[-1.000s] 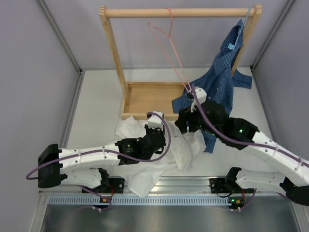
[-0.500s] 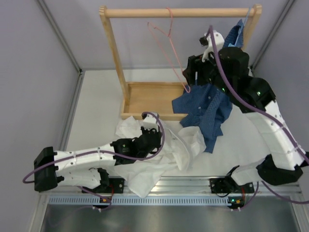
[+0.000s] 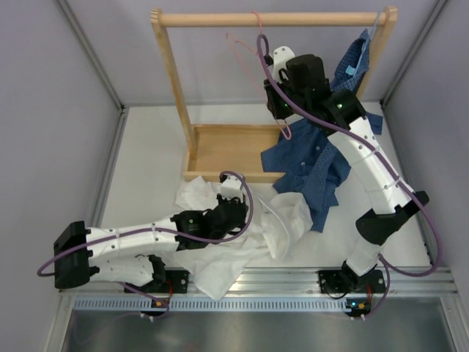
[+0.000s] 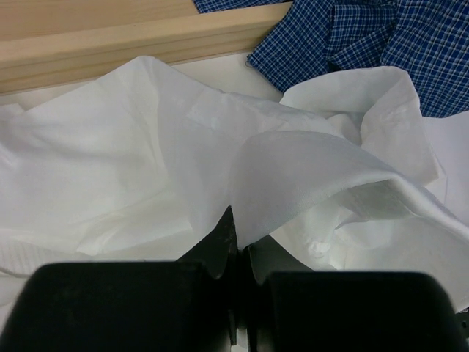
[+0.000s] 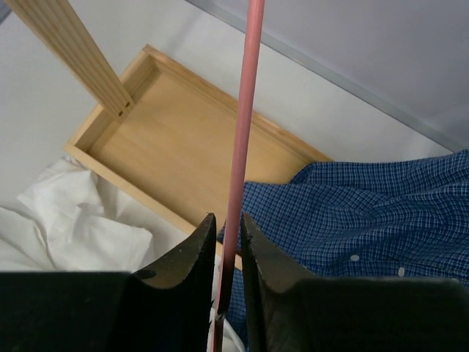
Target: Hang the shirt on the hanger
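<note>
Top external: right pincer (image 3: 279, 110) newly around hanger (image 5: 244, 125).

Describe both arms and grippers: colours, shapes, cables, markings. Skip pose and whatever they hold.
Both the left arm and right arm have white tubular links joined by black joint housings, with a purple cable looping along each. A green light glows at the right arm's base. The left gripper and right gripper have black, tapering fingers.
</note>
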You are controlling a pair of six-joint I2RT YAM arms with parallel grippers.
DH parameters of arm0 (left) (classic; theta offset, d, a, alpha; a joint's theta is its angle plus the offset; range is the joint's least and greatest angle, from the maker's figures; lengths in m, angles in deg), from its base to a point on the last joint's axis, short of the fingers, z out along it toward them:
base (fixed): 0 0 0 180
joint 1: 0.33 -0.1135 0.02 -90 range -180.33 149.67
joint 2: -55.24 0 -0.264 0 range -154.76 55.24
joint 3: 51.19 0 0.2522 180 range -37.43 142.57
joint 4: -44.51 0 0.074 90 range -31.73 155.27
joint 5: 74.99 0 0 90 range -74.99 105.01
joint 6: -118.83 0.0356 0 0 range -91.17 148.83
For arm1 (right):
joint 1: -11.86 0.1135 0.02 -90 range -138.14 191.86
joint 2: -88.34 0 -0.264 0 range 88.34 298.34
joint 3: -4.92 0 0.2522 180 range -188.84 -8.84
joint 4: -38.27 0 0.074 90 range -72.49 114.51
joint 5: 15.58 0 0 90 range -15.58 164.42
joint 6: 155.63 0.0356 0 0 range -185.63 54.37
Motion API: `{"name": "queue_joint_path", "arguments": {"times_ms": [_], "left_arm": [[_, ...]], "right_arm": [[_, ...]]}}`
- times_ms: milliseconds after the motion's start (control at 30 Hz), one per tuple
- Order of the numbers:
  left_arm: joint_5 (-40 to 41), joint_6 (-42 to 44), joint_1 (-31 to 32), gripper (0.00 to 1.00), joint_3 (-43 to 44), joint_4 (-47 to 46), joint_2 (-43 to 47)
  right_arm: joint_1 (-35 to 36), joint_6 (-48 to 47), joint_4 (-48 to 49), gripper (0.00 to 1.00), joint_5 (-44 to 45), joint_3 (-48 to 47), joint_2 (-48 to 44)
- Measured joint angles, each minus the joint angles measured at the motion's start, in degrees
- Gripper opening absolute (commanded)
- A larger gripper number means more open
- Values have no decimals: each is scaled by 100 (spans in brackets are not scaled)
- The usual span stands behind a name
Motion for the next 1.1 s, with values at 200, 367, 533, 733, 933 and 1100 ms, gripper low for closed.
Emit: {"name": "queue_joint_path", "arguments": {"times_ms": [200,367,533,733,933,1100], "left_arm": [[-26,-20,-2,0,-61,11,0],[-22,-109,-4,0,-66,20,4],[-2,-240,-13,0,-66,79,28],[66,-444,-83,0,-66,264,61],[42,-643,-376,0,-66,509,118],[-267,-723,-981,0,-61,553,199]], "right_arm": [[-13,52,22,0,-24,-122,-9],[-22,149,26,0,-35,-122,-44],[-22,289,92,0,-57,-122,-186],[-22,437,221,0,-109,-264,-413],[-24,479,472,0,-264,-192,-682],[-39,518,730,0,-420,273,-1088]]}}
